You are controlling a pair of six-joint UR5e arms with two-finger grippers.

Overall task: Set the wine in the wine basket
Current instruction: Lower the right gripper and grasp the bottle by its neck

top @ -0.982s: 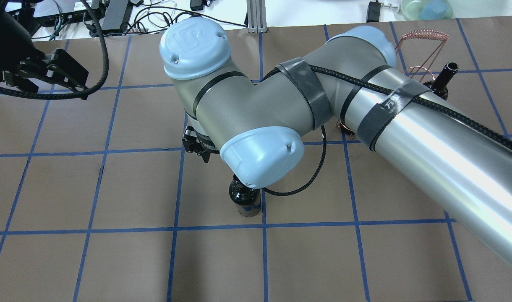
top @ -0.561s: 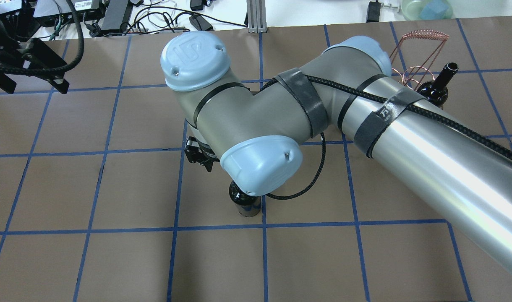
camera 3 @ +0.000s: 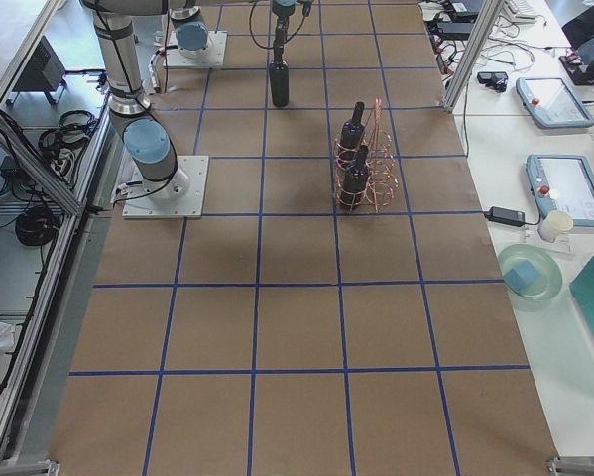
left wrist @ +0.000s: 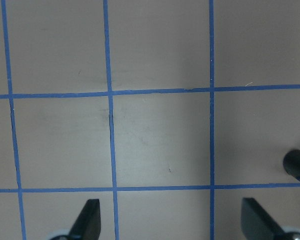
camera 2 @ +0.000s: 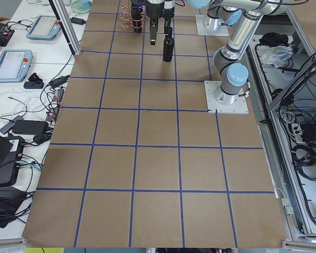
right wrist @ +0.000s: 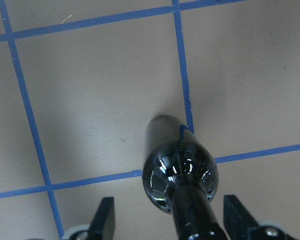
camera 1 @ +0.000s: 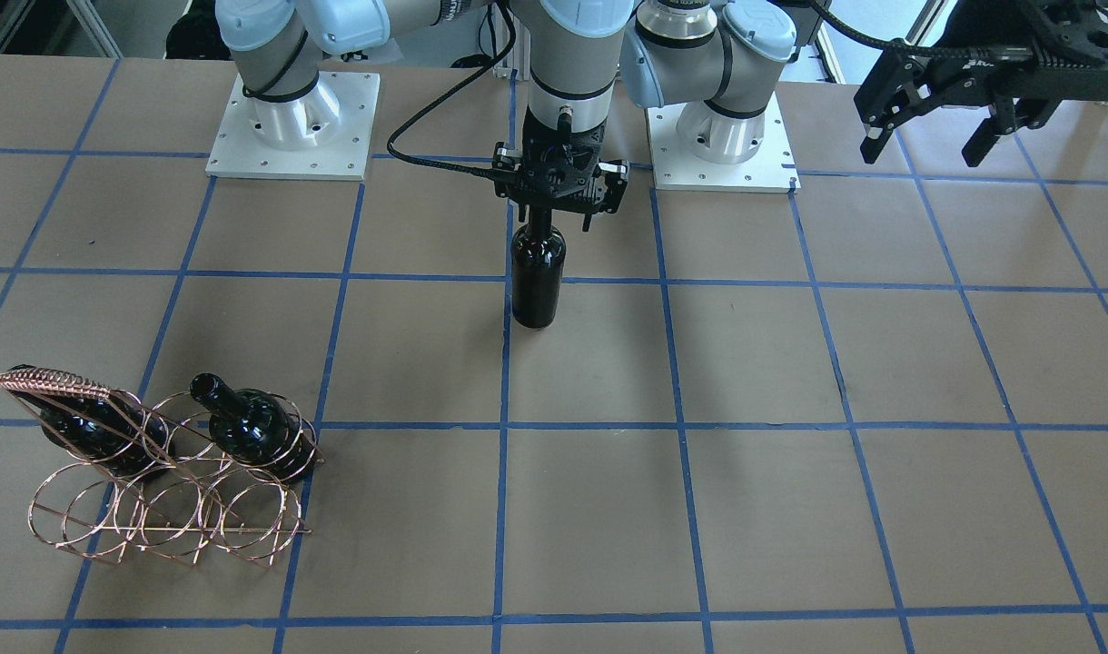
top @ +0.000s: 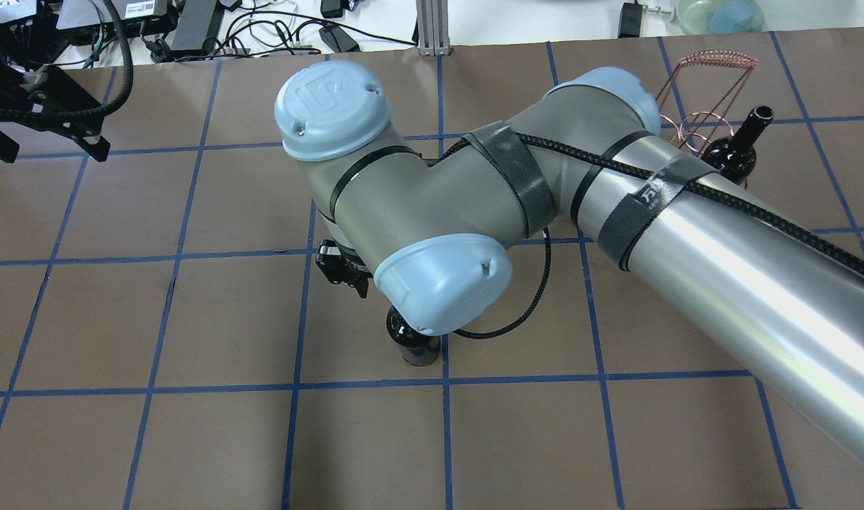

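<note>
Nearly hidden beneath the right arm's elbow in the overhead view, the wine [top: 413, 341] stands upright on the table [top: 191, 439], at a crossing of blue tape lines [top: 297, 388]. The right wrist camera shows what that view cannot: the right gripper [right wrist: 171, 215] straddles the bottle's neck, fingers [right wrist: 105, 216] spread with clear gaps either side. The front-facing view shows the wine basket [camera 1: 182, 527] at lower left, with two other bottles [camera 1: 250, 422] in its rings. At upper right, well apart, the left gripper [camera 1: 934, 127] is splayed open.
</note>
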